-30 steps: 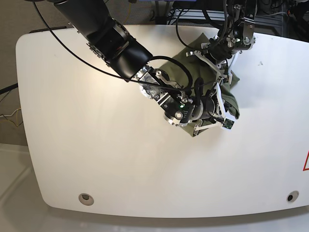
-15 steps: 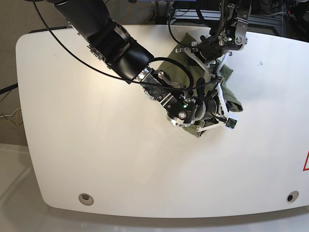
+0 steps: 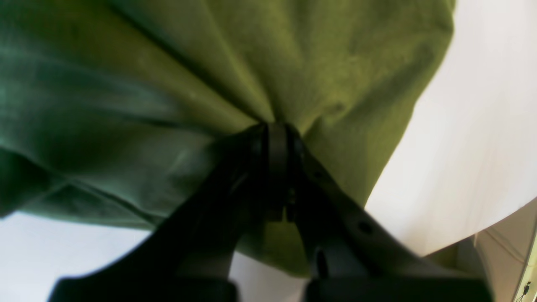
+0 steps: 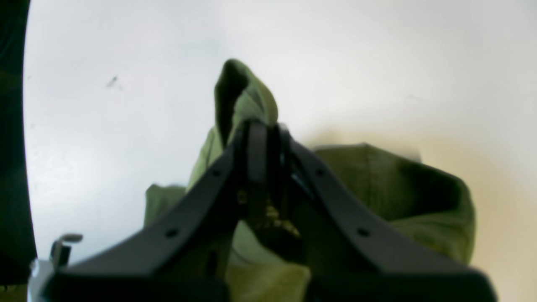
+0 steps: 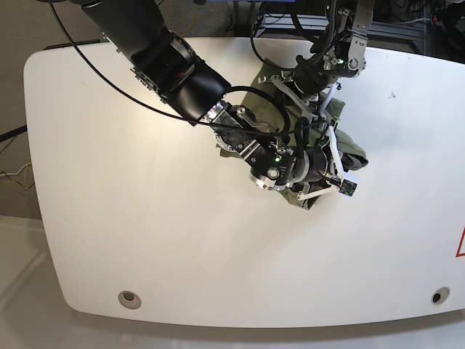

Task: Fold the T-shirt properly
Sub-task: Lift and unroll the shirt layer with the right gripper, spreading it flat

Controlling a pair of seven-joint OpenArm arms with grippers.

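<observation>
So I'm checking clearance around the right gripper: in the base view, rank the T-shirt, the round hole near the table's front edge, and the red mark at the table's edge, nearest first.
From the right gripper:
1. T-shirt, pinched in it.
2. Red mark, far side edge.
3. Round hole, front corner, about as far; too close to call.

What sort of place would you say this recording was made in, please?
Probably a robotics lab: two robot arms work over a bare white table, folding a green T-shirt, with cables and equipment racks crowded behind it.
</observation>
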